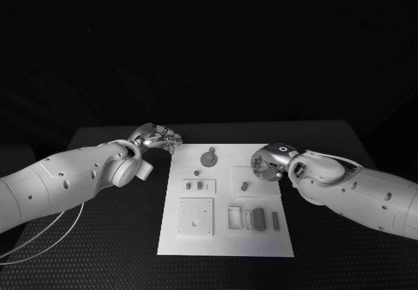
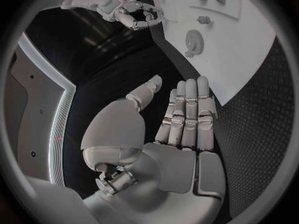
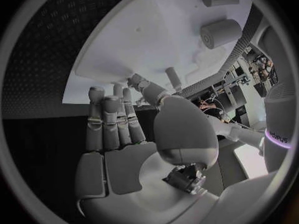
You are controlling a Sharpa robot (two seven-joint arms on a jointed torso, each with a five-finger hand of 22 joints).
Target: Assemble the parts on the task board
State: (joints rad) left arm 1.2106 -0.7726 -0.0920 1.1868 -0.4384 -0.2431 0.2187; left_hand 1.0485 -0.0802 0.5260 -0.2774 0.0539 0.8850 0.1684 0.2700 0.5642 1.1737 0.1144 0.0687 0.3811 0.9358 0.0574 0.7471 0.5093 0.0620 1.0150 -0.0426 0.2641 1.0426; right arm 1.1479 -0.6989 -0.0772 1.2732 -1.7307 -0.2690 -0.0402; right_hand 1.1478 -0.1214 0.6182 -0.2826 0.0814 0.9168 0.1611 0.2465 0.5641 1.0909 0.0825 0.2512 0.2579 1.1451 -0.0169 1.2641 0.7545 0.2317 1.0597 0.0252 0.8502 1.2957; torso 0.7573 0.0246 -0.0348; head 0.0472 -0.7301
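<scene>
- Board (image 1: 225, 241): the white plate lies lengthwise in the middle of the tabletop (image 1: 104, 260), between the two arms, so either hand can reach it.
- Nearest on it sit a square plate (image 1: 195, 215) with holes and, beside it, a row of upright slots and dark parts (image 1: 258, 217), apparently laid out ready for picking.
- Further up are small pegs (image 1: 199, 185) in a frame and a small dark part (image 1: 246, 186) just left of the right hand.
- Right hand (image 1: 267, 164): over the board's right edge, fingers curled and together, thumb apart, grasping nothing; I judge it poised to pick that small part.
- Left hand (image 1: 157, 138): beside the board's far left corner, off the plate, released and empty, likely kept clear.
- Gear (image 1: 209, 158): a round toothed part lies flat near the board's far end.
</scene>
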